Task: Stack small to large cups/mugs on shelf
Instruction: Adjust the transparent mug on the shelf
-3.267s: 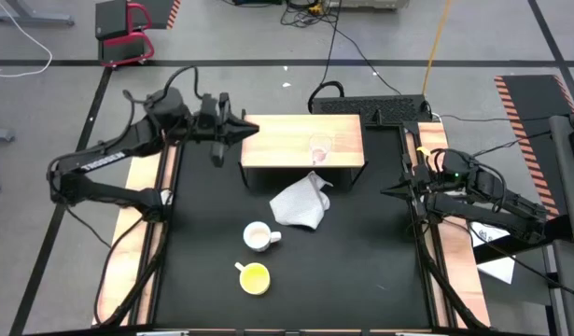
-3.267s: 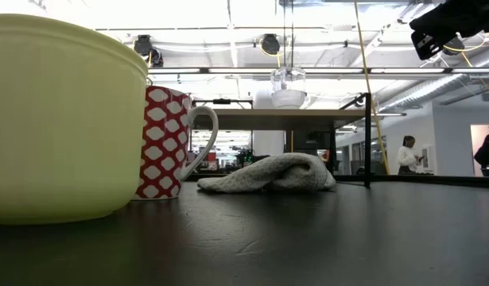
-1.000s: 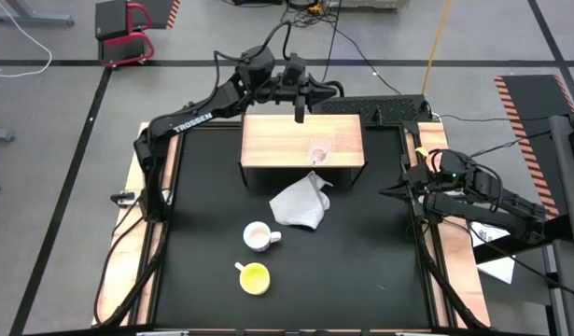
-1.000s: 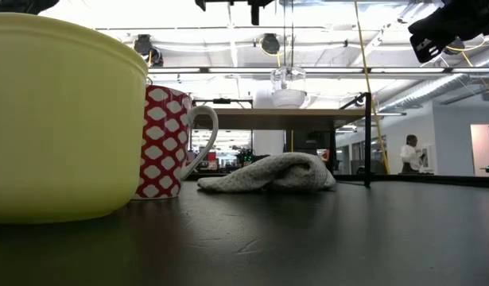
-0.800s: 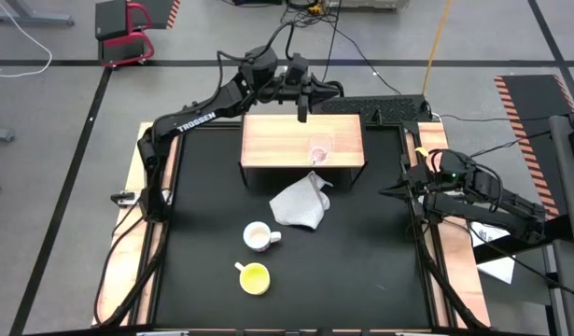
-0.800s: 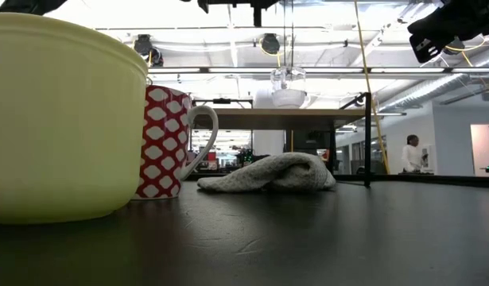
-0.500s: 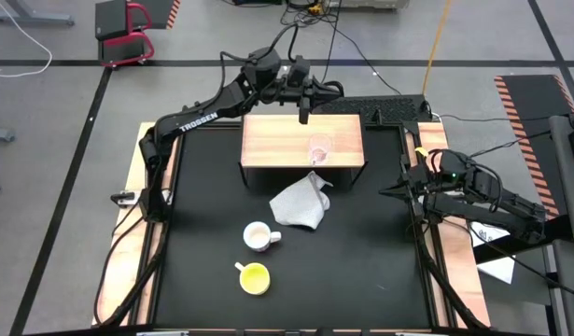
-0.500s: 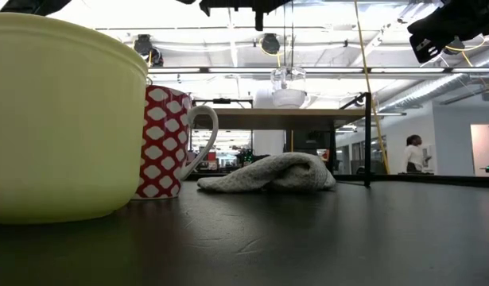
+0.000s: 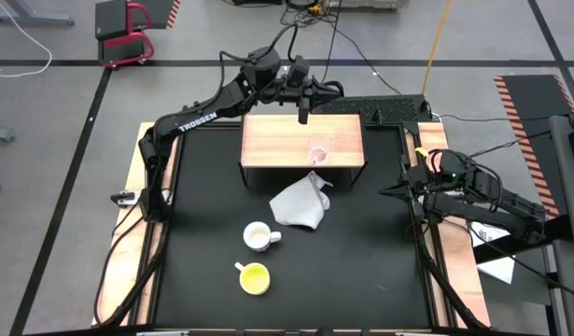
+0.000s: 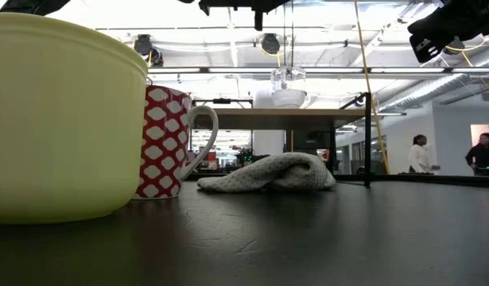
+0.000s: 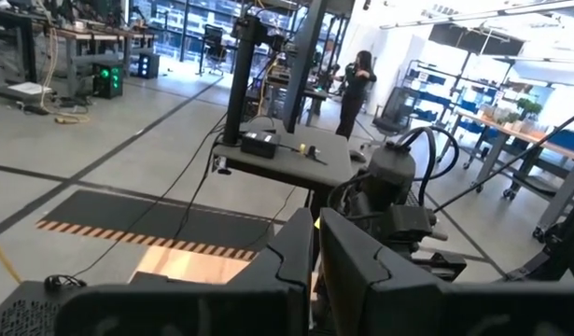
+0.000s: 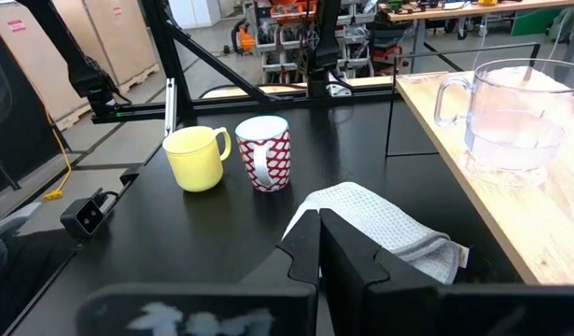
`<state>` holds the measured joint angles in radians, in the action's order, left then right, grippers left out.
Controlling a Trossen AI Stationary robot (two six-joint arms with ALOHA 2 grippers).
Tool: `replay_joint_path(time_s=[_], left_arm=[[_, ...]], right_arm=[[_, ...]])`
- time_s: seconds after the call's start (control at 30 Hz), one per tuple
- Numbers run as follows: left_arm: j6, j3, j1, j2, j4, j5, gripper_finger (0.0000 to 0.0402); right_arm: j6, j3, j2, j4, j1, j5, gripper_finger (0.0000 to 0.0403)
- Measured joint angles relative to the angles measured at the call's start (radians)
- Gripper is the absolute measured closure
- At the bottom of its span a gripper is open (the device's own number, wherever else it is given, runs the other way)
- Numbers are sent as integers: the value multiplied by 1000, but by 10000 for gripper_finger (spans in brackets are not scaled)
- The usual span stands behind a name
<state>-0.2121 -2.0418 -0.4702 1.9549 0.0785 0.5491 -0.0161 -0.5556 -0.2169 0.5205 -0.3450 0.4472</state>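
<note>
Black tabletop (image 9: pixel 361 252) under bright ceiling lights (image 10: pixel 268 44), shelf (image 9: pixel 279 140) behind.

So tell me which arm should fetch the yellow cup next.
Probably right. The right gripper waits shut at the table's right edge, roughly level with the cloth; the left gripper is beyond the shelf, farther from the yellow cup.

You have three cups: one clear glass cup (image 9: pixel 318 148), one yellow cup (image 9: pixel 254 277) and one white patterned mug (image 9: pixel 259 236). There is one shelf (image 9: pixel 277 138), one cloth (image 9: pixel 301 204), two arms, and maybe two people far back.
</note>
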Motion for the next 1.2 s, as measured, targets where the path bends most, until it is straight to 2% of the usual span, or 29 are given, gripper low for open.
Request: replay_joint_path(time_s=[0.13, 0.47, 0.73, 1.03, 1.2], left_arm=[[52, 0, 0, 0, 50, 20, 376], [192, 0, -37, 0, 372, 25, 376], [273, 0, -27, 0, 495, 23, 376], [395, 0, 19, 0, 602, -104, 376], [492, 0, 40, 0, 658, -117, 376]], right_arm=[[0, 0, 0, 0, 0, 0, 403], [0, 0, 0, 0, 0, 0, 403], [0, 0, 0, 0, 0, 0, 403], [0, 0, 0, 0, 0, 0, 403], [0, 0, 0, 0, 0, 0, 403]])
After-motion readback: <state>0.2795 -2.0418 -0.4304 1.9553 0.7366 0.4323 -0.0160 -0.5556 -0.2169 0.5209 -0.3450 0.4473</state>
